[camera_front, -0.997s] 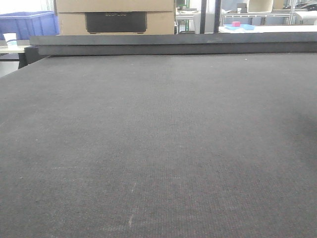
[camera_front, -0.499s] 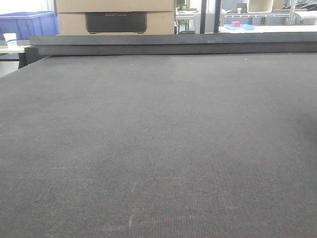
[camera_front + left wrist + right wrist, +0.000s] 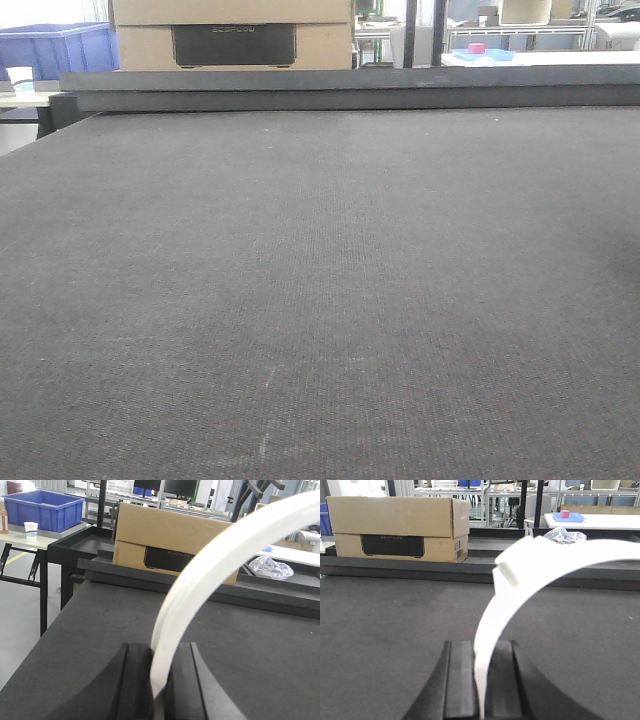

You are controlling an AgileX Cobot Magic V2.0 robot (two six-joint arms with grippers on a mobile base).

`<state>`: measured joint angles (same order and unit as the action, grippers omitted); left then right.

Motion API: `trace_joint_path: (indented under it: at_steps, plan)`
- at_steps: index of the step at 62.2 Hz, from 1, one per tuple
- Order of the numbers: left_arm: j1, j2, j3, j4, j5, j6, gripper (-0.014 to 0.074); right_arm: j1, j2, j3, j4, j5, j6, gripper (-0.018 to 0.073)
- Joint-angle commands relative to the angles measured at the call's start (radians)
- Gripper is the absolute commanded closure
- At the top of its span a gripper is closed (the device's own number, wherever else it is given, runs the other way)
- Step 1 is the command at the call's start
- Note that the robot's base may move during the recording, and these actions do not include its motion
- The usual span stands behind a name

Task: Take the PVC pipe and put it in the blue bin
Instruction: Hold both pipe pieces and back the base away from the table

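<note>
Smooth white PVC pipe (image 3: 200, 572), flattened and bowed, is pinched tight in the left gripper (image 3: 159, 654); the right gripper (image 3: 480, 654) clamps a similar white arc (image 3: 515, 572) with a stepped joint, both above the coarse dark table (image 3: 75, 645)

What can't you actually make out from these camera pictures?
Left wrist view: the white curved strip leaves the right edge; pipe or not, unclear.
Right wrist view: the other white strip, likewise.
Left wrist view: walls hide the inside of the blue bin.
Bottom edge cuts the left gripper and right gripper; grip unclear.
Front view: neither arm shows.
</note>
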<state>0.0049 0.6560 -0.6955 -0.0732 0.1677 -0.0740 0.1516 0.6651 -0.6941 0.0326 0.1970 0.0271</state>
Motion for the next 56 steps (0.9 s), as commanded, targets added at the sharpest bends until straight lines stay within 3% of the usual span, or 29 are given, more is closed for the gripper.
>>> trace_joint_path:
  at_steps: [1,56]
  plan:
    - [-0.002,-0.006,-0.004,-0.008,-0.032,0.0,0.0707,-0.001,-0.002,0.0,-0.007,-0.027,-0.003,0.0727]
    - [-0.002,-0.006,-0.004,-0.008,-0.032,0.0,0.0707,-0.001,-0.002,0.0,-0.007,-0.03,-0.003,0.0727]
